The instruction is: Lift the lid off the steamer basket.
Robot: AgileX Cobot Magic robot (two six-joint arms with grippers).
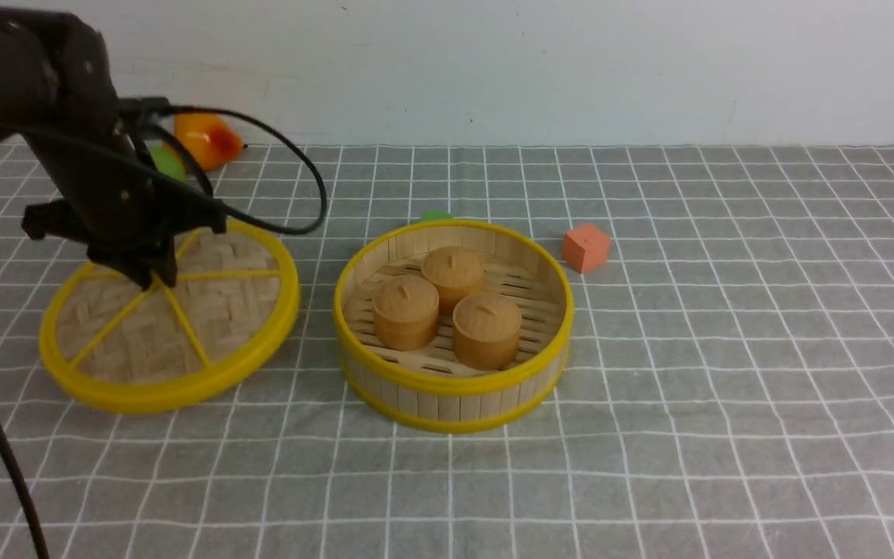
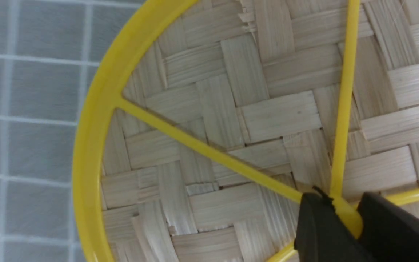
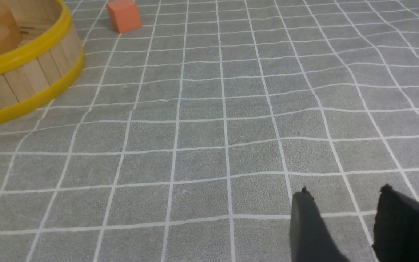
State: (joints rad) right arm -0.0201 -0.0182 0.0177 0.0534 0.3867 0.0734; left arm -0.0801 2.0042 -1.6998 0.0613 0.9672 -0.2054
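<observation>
Where the view begins, a grey cloth (image 1: 649, 466) ruled with white grid lines covers the whole table, slightly rippled in places. Low over a bare stretch of it, on the robot's right, the right gripper (image 3: 344, 189) hangs with its two dark fingers parted and nothing between them. Farther in, on the left, the lid (image 1: 183, 334) hangs tilted, its near rim down by the cloth and its far rim higher; I cannot tell whether it touches. The left gripper (image 1: 154, 279) is clamped on the lid's small centre knob, where the yellow spokes meet. Just beside the lid, with a narrow gap, the steamer basket (image 1: 447, 388) stands uncovered at the middle of the table, holding three small brown lidded pots (image 1: 486, 330). Behind it peeks a green scrap (image 1: 437, 216), and to its right, apart, lies an orange cube (image 1: 586, 248). At the far left edge an orange-yellow thing (image 1: 206, 140) rests below the plain white wall (image 1: 571, 62).
</observation>
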